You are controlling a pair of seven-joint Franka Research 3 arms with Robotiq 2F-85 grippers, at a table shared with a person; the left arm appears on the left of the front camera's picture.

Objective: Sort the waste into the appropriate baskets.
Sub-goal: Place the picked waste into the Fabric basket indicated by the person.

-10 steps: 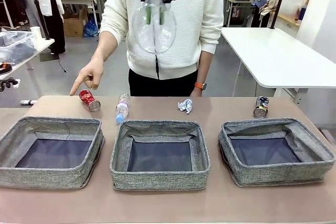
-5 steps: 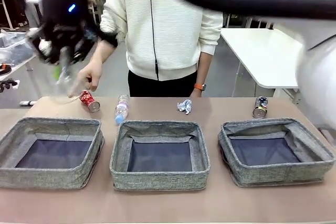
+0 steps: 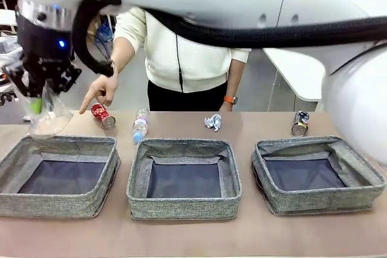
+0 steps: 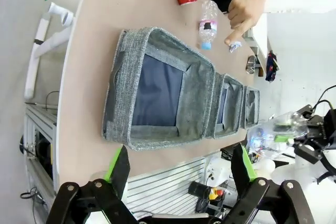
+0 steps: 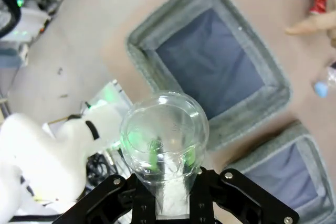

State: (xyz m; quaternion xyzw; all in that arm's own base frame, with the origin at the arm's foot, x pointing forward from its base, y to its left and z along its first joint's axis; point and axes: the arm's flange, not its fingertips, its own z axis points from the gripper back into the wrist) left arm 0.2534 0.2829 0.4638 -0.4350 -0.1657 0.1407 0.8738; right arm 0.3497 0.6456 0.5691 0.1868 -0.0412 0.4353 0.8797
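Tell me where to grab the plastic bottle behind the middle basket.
Grip the bottle across its middle, coming straight down from above. It lies on its side, cap toward the middle basket, so close across its width.

- The white right arm reaches across to the robot's left, and the black right gripper [image 3: 36, 106] points down, pinching a clear plastic cup [image 3: 53, 120].
- The black left gripper [image 4: 179, 157] is spread wide and empty.
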